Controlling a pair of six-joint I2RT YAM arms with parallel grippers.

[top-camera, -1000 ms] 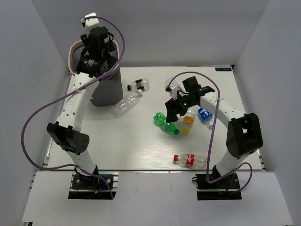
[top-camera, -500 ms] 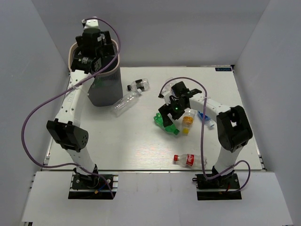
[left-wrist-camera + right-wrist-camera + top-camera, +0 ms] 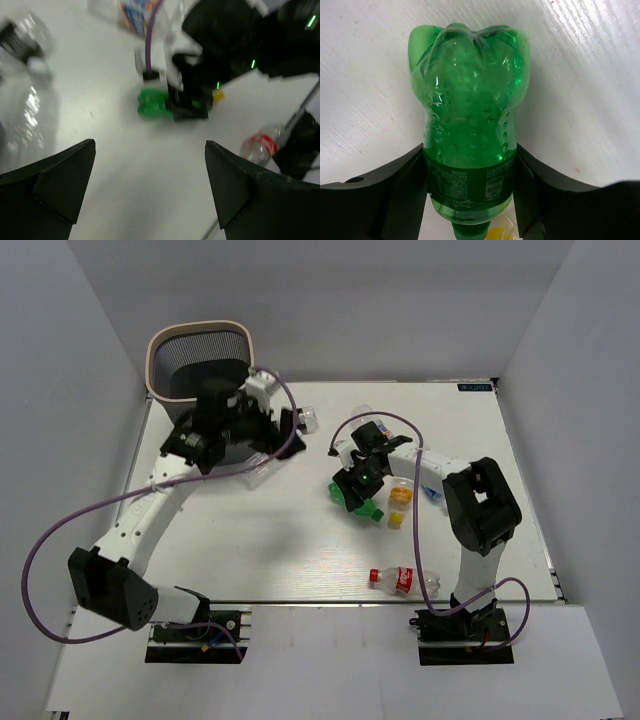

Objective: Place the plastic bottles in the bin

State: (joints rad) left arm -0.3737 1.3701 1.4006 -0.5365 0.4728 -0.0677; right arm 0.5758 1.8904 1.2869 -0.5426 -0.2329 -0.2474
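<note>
At the far left corner of the white tabletop (image 3: 300,540) stands the tall dark grey mesh bin with a pale beige rim (image 3: 152,352), upright. Just right of it, the left tool (image 3: 150,182) hangs over the tabletop, fingers spread wide with nothing between them. Toward the middle, the right tool (image 3: 470,170) grips a green plastic bottle (image 3: 470,100) lying on the tabletop, fingers pressed against both sides of its label band. A clear red-labelled plastic bottle (image 3: 403,580) lies near the front edge, well apart.
</note>
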